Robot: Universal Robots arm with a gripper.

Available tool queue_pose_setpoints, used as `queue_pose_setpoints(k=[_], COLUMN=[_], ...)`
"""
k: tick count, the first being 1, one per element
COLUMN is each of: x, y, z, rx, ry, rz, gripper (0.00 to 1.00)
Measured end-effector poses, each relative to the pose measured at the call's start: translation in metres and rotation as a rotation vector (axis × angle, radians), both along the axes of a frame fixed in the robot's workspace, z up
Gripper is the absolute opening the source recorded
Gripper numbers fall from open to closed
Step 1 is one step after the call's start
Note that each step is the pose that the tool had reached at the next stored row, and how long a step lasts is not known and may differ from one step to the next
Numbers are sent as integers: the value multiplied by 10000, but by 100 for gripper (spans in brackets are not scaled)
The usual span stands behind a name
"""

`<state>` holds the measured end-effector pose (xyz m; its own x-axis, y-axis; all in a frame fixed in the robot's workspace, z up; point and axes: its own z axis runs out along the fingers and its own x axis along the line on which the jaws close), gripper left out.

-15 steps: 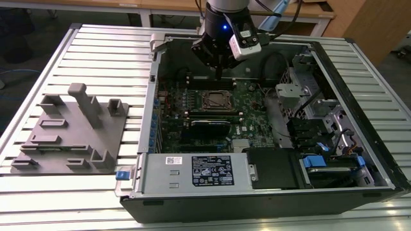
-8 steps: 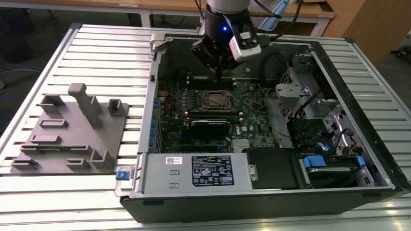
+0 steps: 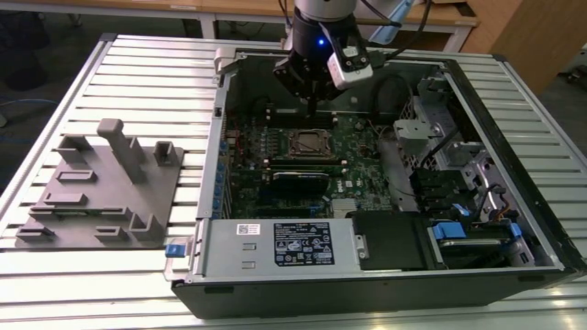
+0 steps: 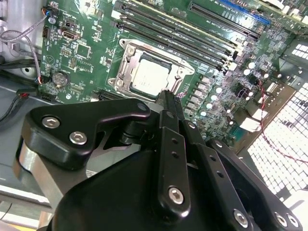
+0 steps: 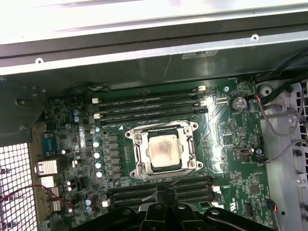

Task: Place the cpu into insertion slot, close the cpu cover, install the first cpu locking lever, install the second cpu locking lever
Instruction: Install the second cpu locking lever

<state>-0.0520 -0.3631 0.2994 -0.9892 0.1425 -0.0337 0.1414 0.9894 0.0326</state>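
Jaws, pressed together and holding nothing, hung above the motherboard [image 5: 226, 144]; just ahead of them the cpu [image 5: 163, 150] lay in the insertion slot [image 5: 140, 153], cpu cover [image 5: 186, 150] shut.

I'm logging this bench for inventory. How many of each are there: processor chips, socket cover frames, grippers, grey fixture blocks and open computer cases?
cpu: 1
cpu cover: 1
gripper: 1
grey fixture block: 1
computer case: 1
Total: 5
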Motion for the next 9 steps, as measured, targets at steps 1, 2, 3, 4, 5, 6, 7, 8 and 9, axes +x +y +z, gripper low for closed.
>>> queue_pose_setpoints(k=[1, 2, 3, 4, 5, 6, 7, 8, 9], x=[0, 0, 0, 0, 0, 0, 0, 0, 0], y=[0, 0, 0, 0, 0, 0, 0, 0, 0], z=[-2, -5, -8, -11, -13, -16, -20, -24, -27], rx=[-2, -4, -4, -4, -4, -4, -3, -3, -5], ry=[2, 2, 2, 2, 2, 2, 1, 1, 2], rz=[1, 1, 0, 1, 1, 1, 1, 1, 1], gripper=[10, 10, 10, 10, 10, 10, 10, 10, 10])
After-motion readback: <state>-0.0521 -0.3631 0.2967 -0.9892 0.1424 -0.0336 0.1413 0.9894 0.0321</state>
